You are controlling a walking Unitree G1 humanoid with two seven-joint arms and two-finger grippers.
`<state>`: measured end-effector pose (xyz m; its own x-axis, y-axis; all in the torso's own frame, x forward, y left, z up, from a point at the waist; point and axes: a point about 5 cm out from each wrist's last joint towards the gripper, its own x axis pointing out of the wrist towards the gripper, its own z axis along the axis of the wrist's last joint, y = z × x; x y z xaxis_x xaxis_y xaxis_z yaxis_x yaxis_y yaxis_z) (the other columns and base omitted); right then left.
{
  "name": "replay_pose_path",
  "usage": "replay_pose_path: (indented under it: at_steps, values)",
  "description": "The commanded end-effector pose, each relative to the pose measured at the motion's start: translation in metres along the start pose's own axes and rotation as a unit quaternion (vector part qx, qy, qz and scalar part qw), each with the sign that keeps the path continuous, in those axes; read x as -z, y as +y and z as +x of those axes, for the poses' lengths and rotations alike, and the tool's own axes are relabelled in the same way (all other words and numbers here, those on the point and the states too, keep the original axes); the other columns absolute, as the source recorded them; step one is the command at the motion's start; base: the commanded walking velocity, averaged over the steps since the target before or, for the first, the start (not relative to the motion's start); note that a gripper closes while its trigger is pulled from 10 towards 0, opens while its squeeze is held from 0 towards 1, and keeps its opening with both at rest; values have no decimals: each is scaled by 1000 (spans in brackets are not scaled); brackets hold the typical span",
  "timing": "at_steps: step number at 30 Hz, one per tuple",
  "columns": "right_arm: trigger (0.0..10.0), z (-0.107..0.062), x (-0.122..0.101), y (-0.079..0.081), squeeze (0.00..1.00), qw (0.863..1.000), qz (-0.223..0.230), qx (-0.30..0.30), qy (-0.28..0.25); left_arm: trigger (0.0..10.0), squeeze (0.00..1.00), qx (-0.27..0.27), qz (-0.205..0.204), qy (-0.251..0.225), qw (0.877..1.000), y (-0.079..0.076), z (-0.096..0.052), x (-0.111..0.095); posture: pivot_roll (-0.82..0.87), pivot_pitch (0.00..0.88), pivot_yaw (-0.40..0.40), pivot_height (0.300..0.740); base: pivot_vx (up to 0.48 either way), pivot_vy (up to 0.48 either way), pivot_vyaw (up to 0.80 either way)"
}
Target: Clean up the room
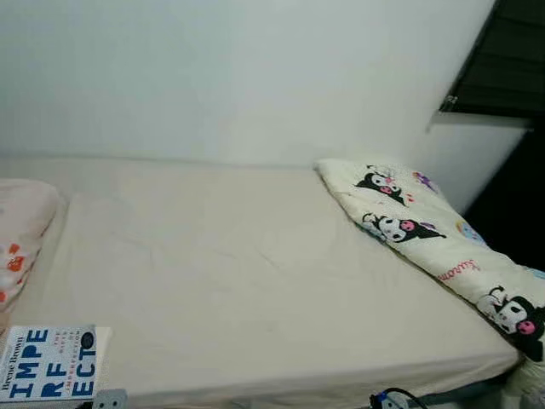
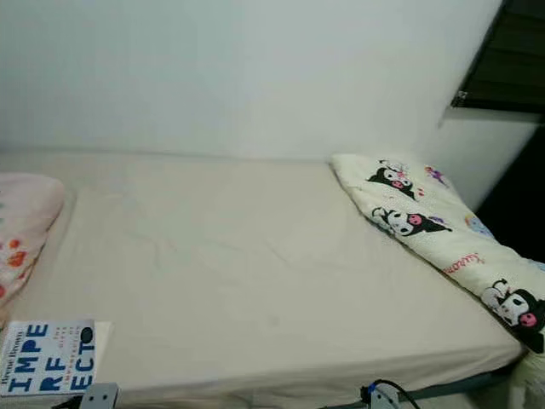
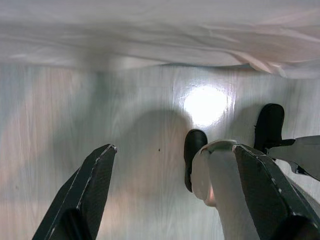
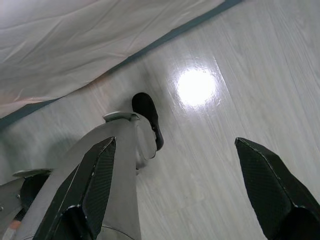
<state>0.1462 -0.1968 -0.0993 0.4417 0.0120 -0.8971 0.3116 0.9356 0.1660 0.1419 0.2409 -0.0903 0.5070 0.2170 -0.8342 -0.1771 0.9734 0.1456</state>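
Note:
A bed (image 1: 238, 273) with a plain cream sheet spreads before me against a white wall. A book (image 1: 49, 361) with big blue letters on a white cover lies flat at the bed's near left corner. A folded cream blanket (image 1: 426, 230) printed with black cartoon figures rests along the bed's right side. A pink-and-orange patterned pillow (image 1: 21, 230) sits at the left edge. My left gripper (image 3: 175, 190) hangs open over the pale wood floor (image 3: 125, 125) beside the bed. My right gripper (image 4: 172, 185) hangs open over the same floor, holding nothing.
My own legs and black feet (image 3: 194, 150) stand on the floor close to the bed's hanging sheet (image 4: 75, 45). A dark window (image 1: 502, 60) sits high at the right, with a dark gap below it past the bed's end.

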Motion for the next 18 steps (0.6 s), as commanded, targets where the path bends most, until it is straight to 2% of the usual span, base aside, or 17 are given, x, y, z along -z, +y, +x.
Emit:
replay_pose_path:
  at_steps: [1,18]
  values:
    - [10000,0,-3,-3,0,1000,-8,5,-5,10000,0,1,3,14,1000,0,-1,6,108,0,-138,740,0,0,0]
    - [10000,0,-4,-3,0,1000,-9,7,-7,10000,0,12,3,26,1000,-2,-2,11,108,0,-145,740,0,-369,0]
